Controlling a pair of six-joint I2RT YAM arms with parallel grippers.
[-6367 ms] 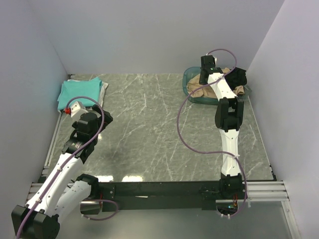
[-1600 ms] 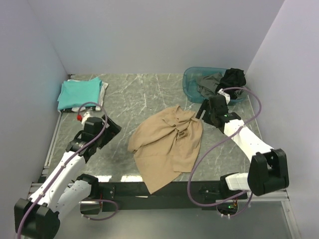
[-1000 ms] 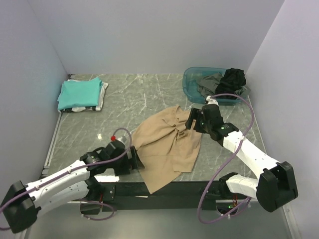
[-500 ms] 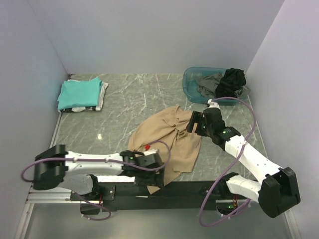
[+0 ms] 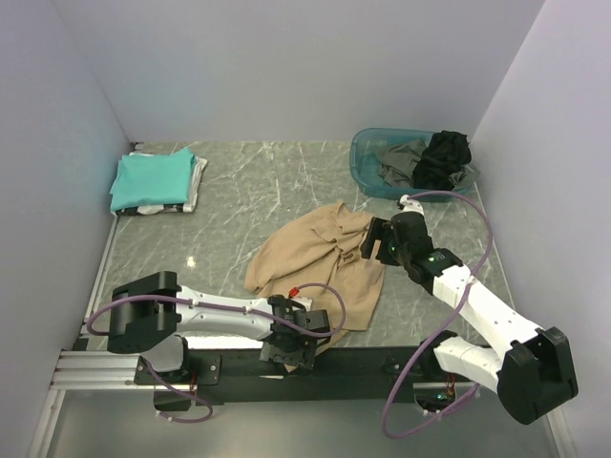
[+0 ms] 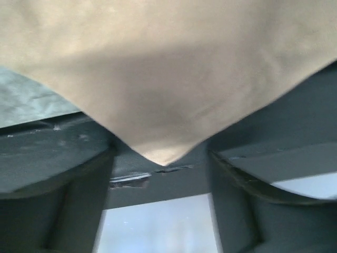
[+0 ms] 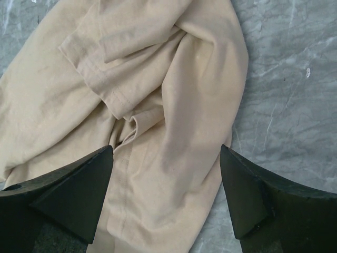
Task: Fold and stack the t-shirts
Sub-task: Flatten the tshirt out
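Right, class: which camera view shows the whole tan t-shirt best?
Top external: the tan t-shirt lies crumpled on the table, almost all of it in view. Left wrist shows just a blurred pointed corner; right wrist shows only a sleeve and some folds.

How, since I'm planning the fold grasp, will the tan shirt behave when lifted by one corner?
Probably floppy: the tan shirt lies crumpled in soft folds, so it should drape, not hold shape. Likely light; its corner hangs limp inside the open left claw, so a one-corner lift would probably let the rest trail.
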